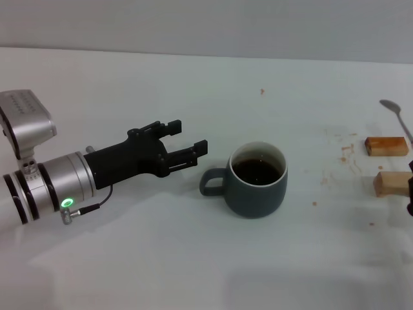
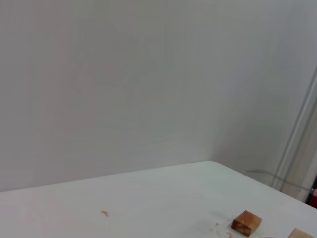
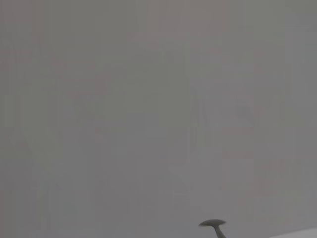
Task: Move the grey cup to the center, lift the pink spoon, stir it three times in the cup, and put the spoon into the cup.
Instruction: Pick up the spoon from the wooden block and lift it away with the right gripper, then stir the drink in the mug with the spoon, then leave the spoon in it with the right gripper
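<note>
One open left gripper (image 1: 187,143), holding nothing, lies just left of the grey cup (image 1: 259,180), whose handle points toward it. The pink spoon (image 1: 397,117) is held up far right, near two wooden blocks (image 1: 386,146), in the closed right gripper.

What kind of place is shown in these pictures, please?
Probably a lab test bench, not a kitchen: a plain white table against a bare wall, holding only a blue-grey ceramic mug of dark liquid, two small wooden blocks, a metal spoon, and the open black left gripper.
</note>
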